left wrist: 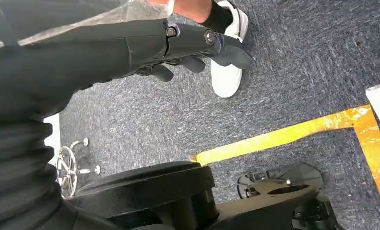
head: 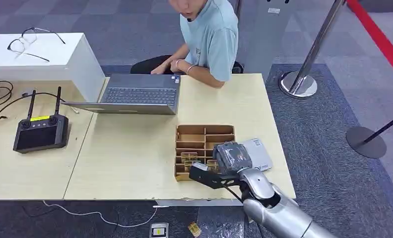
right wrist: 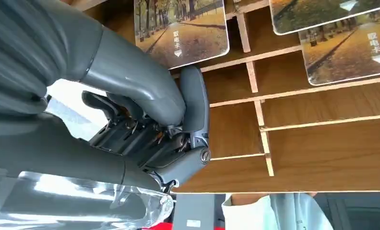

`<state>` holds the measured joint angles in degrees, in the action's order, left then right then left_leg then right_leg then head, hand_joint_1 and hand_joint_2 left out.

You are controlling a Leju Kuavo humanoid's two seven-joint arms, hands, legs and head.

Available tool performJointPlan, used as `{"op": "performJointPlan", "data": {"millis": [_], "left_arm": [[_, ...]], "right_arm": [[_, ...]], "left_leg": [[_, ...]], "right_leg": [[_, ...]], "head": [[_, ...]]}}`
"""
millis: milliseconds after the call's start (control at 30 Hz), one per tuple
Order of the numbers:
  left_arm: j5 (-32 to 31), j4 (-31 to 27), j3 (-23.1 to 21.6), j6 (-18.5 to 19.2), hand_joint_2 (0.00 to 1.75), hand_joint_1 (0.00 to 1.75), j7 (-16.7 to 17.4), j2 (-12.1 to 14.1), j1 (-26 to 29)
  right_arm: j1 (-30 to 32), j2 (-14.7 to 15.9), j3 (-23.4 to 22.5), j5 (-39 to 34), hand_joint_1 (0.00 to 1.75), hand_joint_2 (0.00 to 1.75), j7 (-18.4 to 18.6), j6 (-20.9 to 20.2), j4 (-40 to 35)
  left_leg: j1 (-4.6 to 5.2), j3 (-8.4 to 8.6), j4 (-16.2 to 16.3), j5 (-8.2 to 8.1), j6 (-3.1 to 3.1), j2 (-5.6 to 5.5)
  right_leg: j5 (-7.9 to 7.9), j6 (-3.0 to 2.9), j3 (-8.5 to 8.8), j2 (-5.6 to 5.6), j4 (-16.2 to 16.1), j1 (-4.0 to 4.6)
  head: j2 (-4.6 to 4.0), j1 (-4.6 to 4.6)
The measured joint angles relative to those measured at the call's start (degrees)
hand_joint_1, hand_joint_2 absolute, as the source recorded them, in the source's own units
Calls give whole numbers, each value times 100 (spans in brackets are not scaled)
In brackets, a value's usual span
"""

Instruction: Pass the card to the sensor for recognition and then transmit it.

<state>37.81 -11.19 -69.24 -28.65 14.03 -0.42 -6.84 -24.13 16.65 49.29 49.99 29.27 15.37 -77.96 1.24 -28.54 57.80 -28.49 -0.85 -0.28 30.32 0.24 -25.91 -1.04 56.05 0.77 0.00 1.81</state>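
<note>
The right hand (right wrist: pixel 145 129) is hovering empty over the wooden tray (head: pixel 204 134), fingers curled loosely; cards (right wrist: pixel 183 28) are lying in compartments just beyond its fingertips. A shallow reach is risking a fumbled, sliding card.

A pale wooden counter (head: pixel 135 148) stands on grey-blue carpet (head: pixel 328 163), with a white cabinet (head: pixel 50 57) at its far left corner. Chrome barrier posts (head: pixel 303 69) and a red barrier belt (head: pixel 383 42) lie beyond, and yellow tape (left wrist: pixel 293 136) marks the carpet.
</note>
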Motion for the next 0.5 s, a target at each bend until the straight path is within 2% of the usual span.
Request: {"op": "performJointPlan", "data": {"millis": [267,300,333,433,467,500], "left_arm": [[4,0,-2,-4,175,0,0,-2,0],[18,0,-2,-7,175,0,-2,-2,0],[24,0,-2,-9,175,0,-2,-2,0],[44,0,-2,-15,175,0,-2,-2,0],[44,0,-2,-15,175,0,-2,-2,0],[46,0,-2,-15,175,0,-2,-2,1]], "right_arm": [[0,-4,-22,-59,175,175,-9,92,15],[0,-4,-26,-66,164,175,-9,94,15],[0,-4,-33,-74,143,175,-9,92,15],[1,11,-44,-70,120,175,-9,90,9],[5,20,-50,-59,131,175,7,77,-11],[11,24,-63,-46,131,175,11,66,-31]], "left_leg": [[0,0,0,0,0,0],[0,0,0,0,0,0],[0,0,1,0,0,0],[0,0,1,0,0,0],[0,0,1,0,0,0],[0,-1,1,0,0,0]], "right_leg": [[0,0,1,0,0,0],[0,0,1,0,0,0],[0,0,1,0,0,0],[0,0,0,0,0,-1],[0,0,0,0,0,-1],[0,0,0,0,0,-1]], "head": [[0,0],[-2,0],[0,0],[0,0],[0,0],[0,0]]}}
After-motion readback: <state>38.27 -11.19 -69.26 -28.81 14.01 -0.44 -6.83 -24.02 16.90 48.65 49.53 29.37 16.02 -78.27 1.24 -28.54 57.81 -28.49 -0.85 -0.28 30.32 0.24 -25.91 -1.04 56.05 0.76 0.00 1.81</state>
